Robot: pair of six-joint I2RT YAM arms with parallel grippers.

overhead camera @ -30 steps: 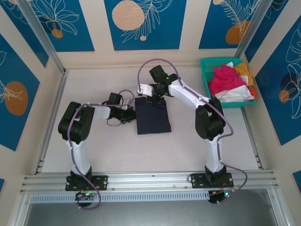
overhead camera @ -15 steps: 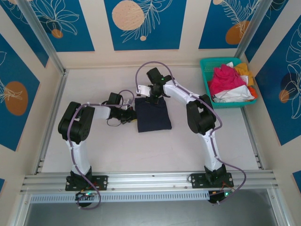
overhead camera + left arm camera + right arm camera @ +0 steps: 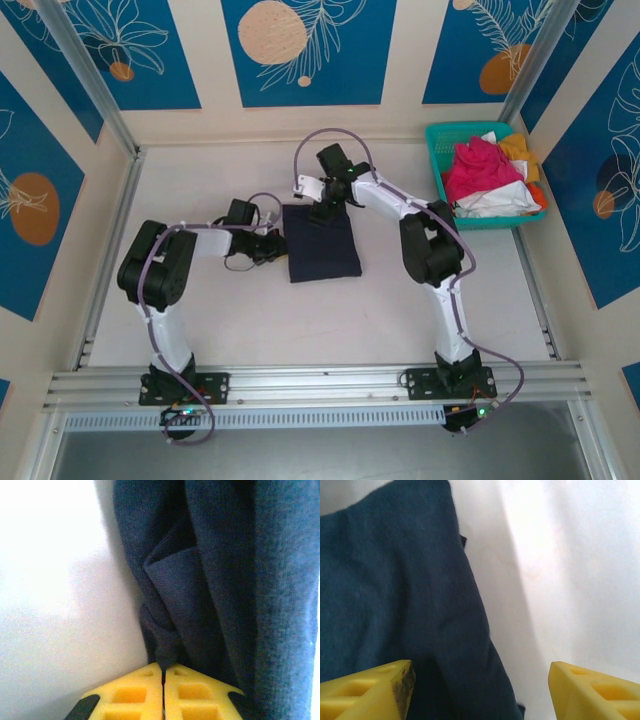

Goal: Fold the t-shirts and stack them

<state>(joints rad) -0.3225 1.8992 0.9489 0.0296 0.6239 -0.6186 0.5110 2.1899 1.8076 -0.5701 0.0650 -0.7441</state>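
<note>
Navy t-shirt [image 3: 323, 245], folded into a rectangle, lies flat mid-table [image 3: 220, 310]; we see the left gripper [image 3: 163, 672] at its left edge, jaws pressed together, tips against a bunched fold; the right gripper [image 3: 480, 680] hangs over its far edge, jaws wide apart, holding nothing; the pink t-shirt [image 3: 478, 172], white t-shirt [image 3: 495, 204] and orange-yellow t-shirt [image 3: 518, 148] sit heaped in the teal basket [image 3: 445, 130], far right.

Yellow fingers at the edge of a dark navy shirt

The two left fingers [image 3: 131, 696] are pressed together at the bottom of the frame, their tips against a bunched fold in the shirt [image 3: 220, 580]. The cloth fills the right side in long upright creases. The pale bench [image 3: 55, 590] lies bare on the left.
</note>
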